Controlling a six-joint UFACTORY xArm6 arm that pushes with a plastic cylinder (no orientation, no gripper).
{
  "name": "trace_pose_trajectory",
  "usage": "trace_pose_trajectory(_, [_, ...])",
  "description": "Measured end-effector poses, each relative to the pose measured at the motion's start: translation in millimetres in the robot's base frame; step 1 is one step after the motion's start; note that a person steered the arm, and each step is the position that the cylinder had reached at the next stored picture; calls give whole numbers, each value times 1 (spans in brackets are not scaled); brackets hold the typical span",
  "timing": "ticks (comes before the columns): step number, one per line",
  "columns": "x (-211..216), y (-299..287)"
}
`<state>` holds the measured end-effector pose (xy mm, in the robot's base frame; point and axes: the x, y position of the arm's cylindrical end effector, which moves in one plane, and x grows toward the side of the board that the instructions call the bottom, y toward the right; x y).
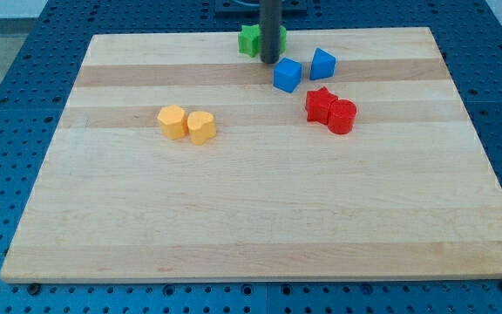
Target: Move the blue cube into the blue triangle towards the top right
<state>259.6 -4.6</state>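
Observation:
The blue cube (288, 75) sits near the view's top, right of centre. The blue triangle (322, 64) lies just up and to the right of it, a small gap between them. My tip (270, 61) is the lower end of the dark rod, standing just up and left of the blue cube, very close to its upper left corner. I cannot tell whether they touch.
A green block (253, 39) sits behind the rod at the view's top, partly hidden by it. A red star-like block (321, 105) and a red cylinder (342, 116) touch each other below the blue blocks. Two yellow blocks (172, 121) (201, 126) sit left of centre on the wooden board (260, 218).

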Motion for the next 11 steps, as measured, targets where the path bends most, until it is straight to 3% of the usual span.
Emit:
trace_pose_trajectory(2, [57,-39])
trace_pose_trajectory(3, [65,-3])
trace_pose_trajectory(8, [35,72])
trace_pose_trajectory(11, [40,-46])
